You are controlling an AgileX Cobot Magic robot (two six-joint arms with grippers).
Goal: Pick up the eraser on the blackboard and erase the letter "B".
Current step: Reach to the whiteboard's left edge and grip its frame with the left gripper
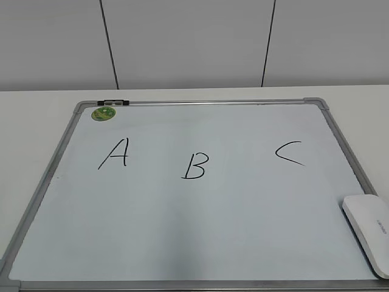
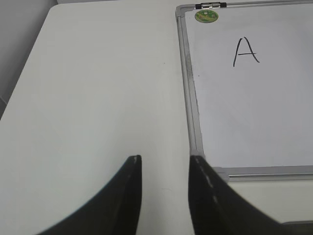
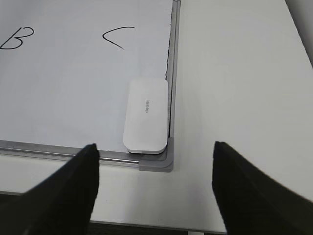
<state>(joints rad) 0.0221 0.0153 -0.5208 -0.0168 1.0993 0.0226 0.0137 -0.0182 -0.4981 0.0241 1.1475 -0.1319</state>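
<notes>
The white eraser (image 1: 369, 234) lies flat in the near right corner of the blackboard (image 1: 200, 243); it also shows in the right wrist view (image 3: 145, 116), against the frame. The black letter "B" (image 1: 196, 165) is written in the board's middle, between "A" (image 1: 115, 153) and "C" (image 1: 289, 152); it also shows in the right wrist view (image 3: 16, 37). My right gripper (image 3: 155, 161) is open and empty, above the table just in front of the eraser's corner. My left gripper (image 2: 164, 161) is open and empty, above bare table beside the board's near left corner. Neither gripper shows in the exterior view.
A round green sticker (image 1: 103, 113) and a black clip (image 1: 113, 102) sit at the board's far left corner. The board lies on a white table (image 2: 98, 98). A grey wall panel (image 1: 194, 42) stands behind. The table's front edge (image 3: 146, 226) runs just under my right gripper.
</notes>
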